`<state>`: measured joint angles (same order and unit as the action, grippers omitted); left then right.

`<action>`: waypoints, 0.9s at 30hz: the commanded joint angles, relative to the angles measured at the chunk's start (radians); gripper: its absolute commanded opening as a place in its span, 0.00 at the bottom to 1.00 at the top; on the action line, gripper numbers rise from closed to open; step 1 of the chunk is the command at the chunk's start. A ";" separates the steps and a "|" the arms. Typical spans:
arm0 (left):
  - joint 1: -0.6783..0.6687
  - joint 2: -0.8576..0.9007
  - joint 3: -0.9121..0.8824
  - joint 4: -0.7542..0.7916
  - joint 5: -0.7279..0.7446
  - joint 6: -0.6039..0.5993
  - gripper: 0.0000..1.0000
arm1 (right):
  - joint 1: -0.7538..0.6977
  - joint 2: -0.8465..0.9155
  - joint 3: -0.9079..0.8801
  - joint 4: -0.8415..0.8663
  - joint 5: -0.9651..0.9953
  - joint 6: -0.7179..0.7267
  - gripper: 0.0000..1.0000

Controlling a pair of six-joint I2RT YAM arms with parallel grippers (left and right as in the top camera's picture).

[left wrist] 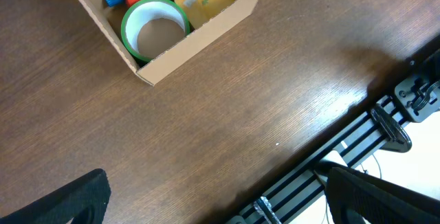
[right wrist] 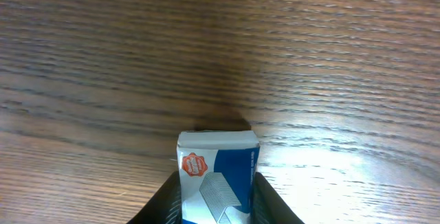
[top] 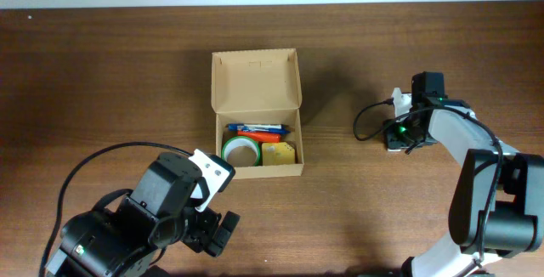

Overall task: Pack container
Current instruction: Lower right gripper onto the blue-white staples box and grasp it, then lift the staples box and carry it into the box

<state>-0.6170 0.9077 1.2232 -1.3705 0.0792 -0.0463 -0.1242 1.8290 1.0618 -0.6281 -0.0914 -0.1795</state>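
Fingers (right wrist: 165,200) of my right gripper (right wrist: 217,183) sit tight against both sides of a small white-and-blue box of staples (right wrist: 217,172), so I read it as clamped on that box, which rests on the brown wooden table (right wrist: 206,45). From overhead, this arm is well to the right of the plain tan cardboard container (top: 263,172). The container stands at mid-table with its hinged flap lid (top: 255,80) folded back toward the far edge. Inside it I see a green tape roll (top: 240,150), blue and orange-red pens (top: 255,130) along the back and a yellow packet (top: 279,153) beside the roll. My left gripper (left wrist: 220,203) hangs with its jaws spread wide and nothing between them, near the container's front wall but apart from it.
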 commanded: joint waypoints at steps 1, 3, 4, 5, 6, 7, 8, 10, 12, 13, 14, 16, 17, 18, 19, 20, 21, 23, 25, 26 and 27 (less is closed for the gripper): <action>-0.002 -0.004 0.016 0.000 0.011 -0.006 1.00 | -0.007 0.010 -0.005 -0.006 -0.064 0.005 0.27; -0.002 -0.004 0.016 0.000 0.011 -0.006 1.00 | -0.007 0.010 0.001 -0.017 -0.099 0.005 0.27; -0.002 -0.004 0.016 0.000 0.011 -0.006 1.00 | -0.007 0.010 0.005 -0.023 -0.118 0.005 0.27; -0.002 -0.004 0.016 0.000 0.011 -0.006 1.00 | -0.007 0.010 0.014 -0.033 -0.148 0.005 0.27; -0.002 -0.004 0.016 0.000 0.011 -0.006 1.00 | -0.007 0.010 0.024 -0.044 -0.177 0.005 0.26; -0.002 -0.004 0.016 0.000 0.011 -0.006 1.00 | -0.007 0.010 0.038 -0.058 -0.211 0.005 0.25; -0.002 -0.004 0.016 0.000 0.011 -0.006 1.00 | -0.007 0.010 0.056 -0.074 -0.245 0.005 0.23; -0.002 -0.004 0.016 0.000 0.011 -0.006 1.00 | -0.007 0.010 0.101 -0.116 -0.306 0.005 0.22; -0.002 -0.004 0.016 0.000 0.011 -0.006 0.99 | -0.006 0.010 0.161 -0.173 -0.349 0.005 0.21; -0.002 -0.004 0.016 0.000 0.011 -0.006 1.00 | -0.005 0.010 0.197 -0.208 -0.364 0.005 0.20; -0.002 -0.004 0.016 0.000 0.011 -0.006 1.00 | -0.003 0.010 0.237 -0.247 -0.375 0.005 0.20; -0.002 -0.004 0.016 0.000 0.011 -0.006 1.00 | 0.008 0.010 0.322 -0.329 -0.385 0.005 0.19; -0.002 -0.004 0.016 0.000 0.011 -0.006 1.00 | 0.017 0.010 0.369 -0.371 -0.388 0.005 0.18; -0.002 -0.004 0.016 0.000 0.011 -0.006 1.00 | 0.031 0.010 0.424 -0.418 -0.388 0.005 0.18; -0.002 -0.004 0.016 0.000 0.011 -0.006 1.00 | 0.044 0.010 0.464 -0.451 -0.388 0.005 0.17; -0.002 -0.004 0.016 0.000 0.011 -0.006 1.00 | 0.064 0.010 0.518 -0.489 -0.388 0.005 0.17; -0.002 -0.004 0.016 0.000 0.011 -0.006 0.99 | 0.080 0.010 0.556 -0.515 -0.388 0.005 0.17; -0.002 -0.004 0.016 0.000 0.011 -0.006 0.99 | 0.130 0.010 0.642 -0.564 -0.388 0.005 0.17; -0.002 -0.004 0.016 0.000 0.011 -0.006 1.00 | 0.200 0.009 0.734 -0.601 -0.387 0.005 0.17; -0.002 -0.004 0.016 0.000 0.011 -0.006 1.00 | 0.224 0.009 0.760 -0.608 -0.387 0.005 0.17; -0.002 -0.004 0.016 0.000 0.011 -0.006 1.00 | 0.254 0.009 0.785 -0.612 -0.386 0.012 0.17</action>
<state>-0.6170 0.9077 1.2232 -1.3705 0.0792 -0.0463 0.0601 1.8362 1.7741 -1.2274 -0.4496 -0.1772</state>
